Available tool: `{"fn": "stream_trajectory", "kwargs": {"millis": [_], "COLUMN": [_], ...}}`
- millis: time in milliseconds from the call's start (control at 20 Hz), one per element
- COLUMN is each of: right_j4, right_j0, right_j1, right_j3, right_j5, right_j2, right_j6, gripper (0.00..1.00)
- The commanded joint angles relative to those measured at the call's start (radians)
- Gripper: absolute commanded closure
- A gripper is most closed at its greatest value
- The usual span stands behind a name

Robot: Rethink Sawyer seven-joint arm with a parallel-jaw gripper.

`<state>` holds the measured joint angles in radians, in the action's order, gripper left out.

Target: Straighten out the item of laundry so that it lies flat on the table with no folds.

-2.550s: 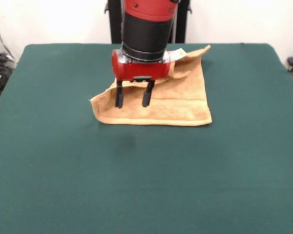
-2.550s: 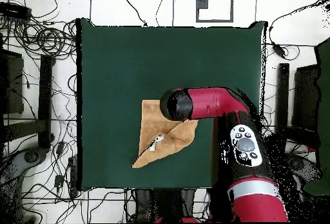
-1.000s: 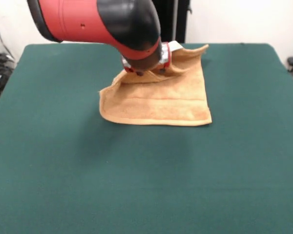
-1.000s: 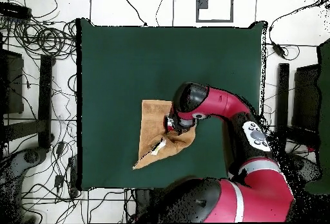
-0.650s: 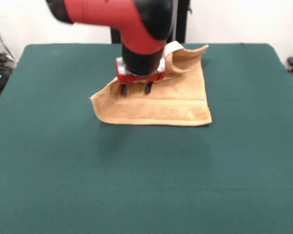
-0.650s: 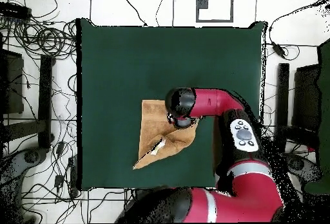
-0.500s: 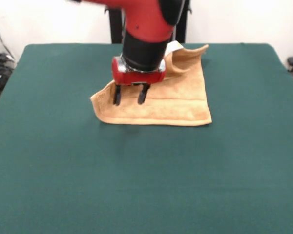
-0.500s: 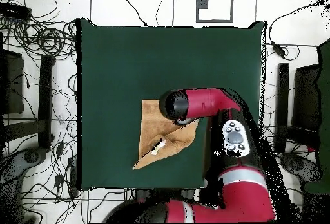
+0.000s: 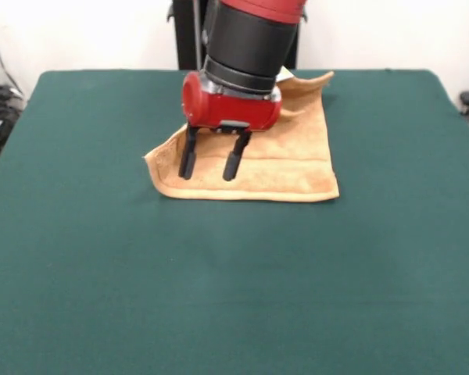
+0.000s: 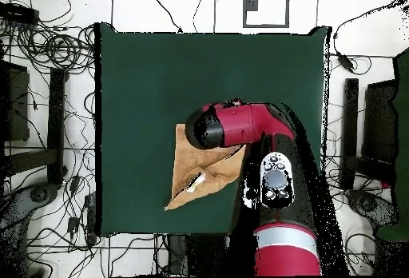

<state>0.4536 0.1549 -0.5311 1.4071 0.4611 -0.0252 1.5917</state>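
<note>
towel sits near the surface's far edge by the robot, one corner flopped over, tool spread wide and empty above it, probably lining up a grab

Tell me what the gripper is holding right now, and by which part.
Nothing: the gripper is open and empty, its fingers spread above the folded towel.

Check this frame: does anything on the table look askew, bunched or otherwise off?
Yes. The towel is not flat: its far part is folded over and rumpled behind the gripper, with one corner sticking up near the table's far edge. The gripper hangs open above the towel's left part, holding nothing. Nothing looks spilled or damaged.
</note>
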Motion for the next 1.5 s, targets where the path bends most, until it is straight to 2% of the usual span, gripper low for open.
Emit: {"fn": "stream_trajectory", "kwargs": {"millis": [50,100,300,700,1000,1350,1500], "right_j4": [-0.152,-0.186,-0.244,-0.318,-0.323,-0.274,-0.288], "right_j0": [0.12,0.141,0.177,0.222,0.234,0.224,0.232], "right_j1": [0.152,0.167,0.193,0.235,0.258,0.238,0.259], "right_j3": [-0.009,-0.007,0.008,0.012,-0.005,-0.009,-0.022], "right_j5": [0.274,0.333,0.42,0.576,0.637,0.594,0.657], "right_j2": [0.175,0.2,0.247,0.314,0.333,0.316,0.318], "right_j6": [-0.007,-0.021,-0.048,-0.059,-0.072,-0.054,-0.048], "gripper": [0.0,0.0,0.0,0.0,0.0,0.0,0.0]}}
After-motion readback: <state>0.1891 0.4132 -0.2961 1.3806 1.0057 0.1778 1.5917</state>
